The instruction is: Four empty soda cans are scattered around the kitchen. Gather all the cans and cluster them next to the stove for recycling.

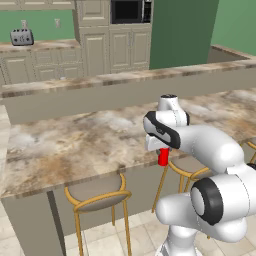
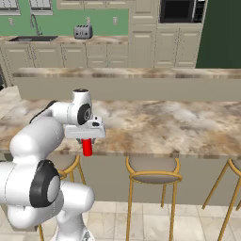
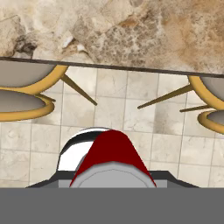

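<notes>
A red soda can (image 1: 163,158) hangs upright from my gripper (image 1: 162,151), which is shut on its top. The hand holds it in the air just past the front edge of the tan marbled island counter (image 1: 75,145), above the stools. From the other side the same soda can (image 2: 87,147) shows below my gripper (image 2: 86,140). Looking straight down, the hand view has the soda can (image 3: 113,151) at the bottom over the beige tiled floor (image 3: 109,113). The stove is out of view, and so are the other cans.
Gold-legged stools (image 1: 97,195) (image 2: 153,170) stand under the island's front edge. A raised bar ledge (image 1: 125,77) runs behind the island top. On the back wall counter stand a grey toaster (image 2: 83,31) and a sink (image 2: 33,37); a black microwave (image 2: 179,10) sits in the cabinets.
</notes>
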You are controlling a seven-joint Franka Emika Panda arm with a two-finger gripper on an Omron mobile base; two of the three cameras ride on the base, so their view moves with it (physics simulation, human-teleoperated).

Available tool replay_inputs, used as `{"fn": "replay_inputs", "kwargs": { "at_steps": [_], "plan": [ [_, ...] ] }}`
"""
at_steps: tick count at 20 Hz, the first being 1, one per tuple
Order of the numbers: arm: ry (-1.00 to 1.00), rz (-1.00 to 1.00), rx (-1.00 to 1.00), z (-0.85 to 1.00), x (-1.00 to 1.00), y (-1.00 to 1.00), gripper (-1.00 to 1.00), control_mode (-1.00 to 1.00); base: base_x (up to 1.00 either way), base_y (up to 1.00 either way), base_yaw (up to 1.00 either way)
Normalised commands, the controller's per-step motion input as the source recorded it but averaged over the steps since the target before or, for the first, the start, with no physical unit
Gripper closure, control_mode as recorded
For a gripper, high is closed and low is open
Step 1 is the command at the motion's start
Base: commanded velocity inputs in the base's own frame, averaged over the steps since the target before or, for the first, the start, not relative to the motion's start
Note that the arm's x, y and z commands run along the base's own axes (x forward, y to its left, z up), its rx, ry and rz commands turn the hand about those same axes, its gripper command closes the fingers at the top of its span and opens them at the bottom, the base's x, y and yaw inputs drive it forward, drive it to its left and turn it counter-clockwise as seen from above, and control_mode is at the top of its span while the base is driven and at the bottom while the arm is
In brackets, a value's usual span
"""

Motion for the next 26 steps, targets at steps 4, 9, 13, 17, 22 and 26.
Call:
{"fn": "replay_inputs", "kwargs": {
  "at_steps": [4, 9, 13, 17, 22, 26],
  "plan": [
    [0.0, 0.0, 0.0, 0.0, 0.0, 0.0, 1.0, 1.0, -0.43, 0.16, 0.05],
    [0.0, 0.0, 0.0, 0.0, 0.0, 0.0, 1.0, 1.0, -0.11, 0.63, 0.0],
    [0.0, 0.0, 0.0, 0.0, 0.0, 0.0, 1.0, 1.0, -0.06, 0.68, -0.02],
    [0.0, 0.0, 0.0, 0.0, 0.0, 0.0, 1.0, 1.0, -0.11, 0.67, -0.08],
    [0.0, 0.0, 0.0, 0.0, 0.0, 0.0, 1.0, 1.0, -0.13, 0.67, -0.09],
    [0.0, 0.0, 0.0, 0.0, 0.0, 0.0, 1.0, 1.0, -0.11, 0.7, -0.06]
  ]
}}
